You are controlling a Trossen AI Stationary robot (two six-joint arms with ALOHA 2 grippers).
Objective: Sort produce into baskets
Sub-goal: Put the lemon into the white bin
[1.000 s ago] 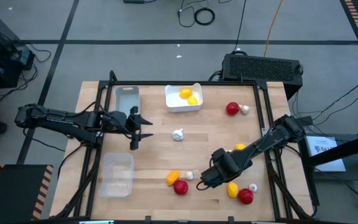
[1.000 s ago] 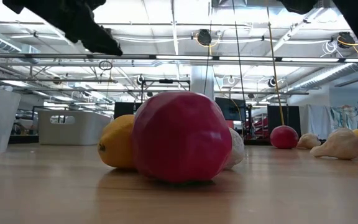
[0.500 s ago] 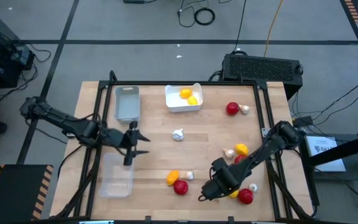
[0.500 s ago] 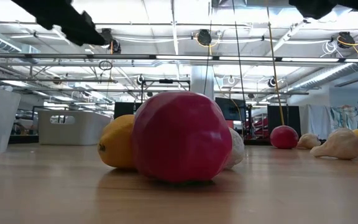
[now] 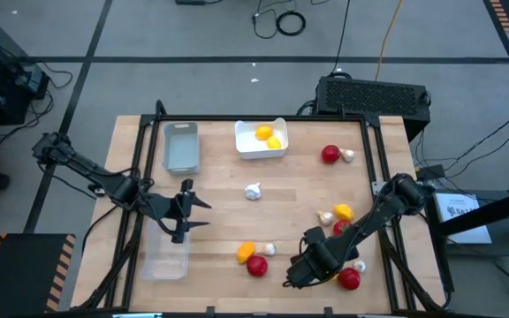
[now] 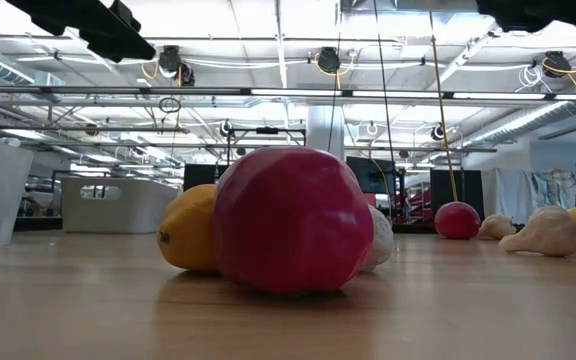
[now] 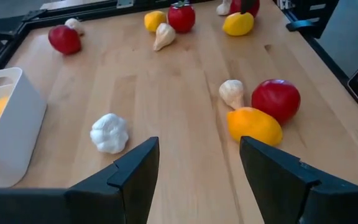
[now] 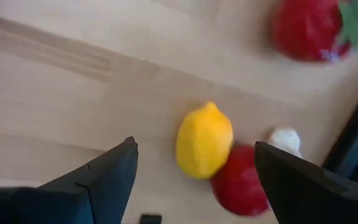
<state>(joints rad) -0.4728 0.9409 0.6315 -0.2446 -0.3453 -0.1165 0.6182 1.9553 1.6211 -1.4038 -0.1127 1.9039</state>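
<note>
Yellow lemon (image 8: 204, 141) lying lengthwise between spread right gripper (image 8: 194, 171) fingers; hidden beneath arm overhead; left gripper (image 7: 197, 165) likewise spread.

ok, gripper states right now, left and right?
Left gripper: open, empty, above the table near the clear tray.
Right gripper: open, empty, over a lemon.

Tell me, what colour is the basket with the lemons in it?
White. The basket holding two lemons shows best in the high view.
</note>
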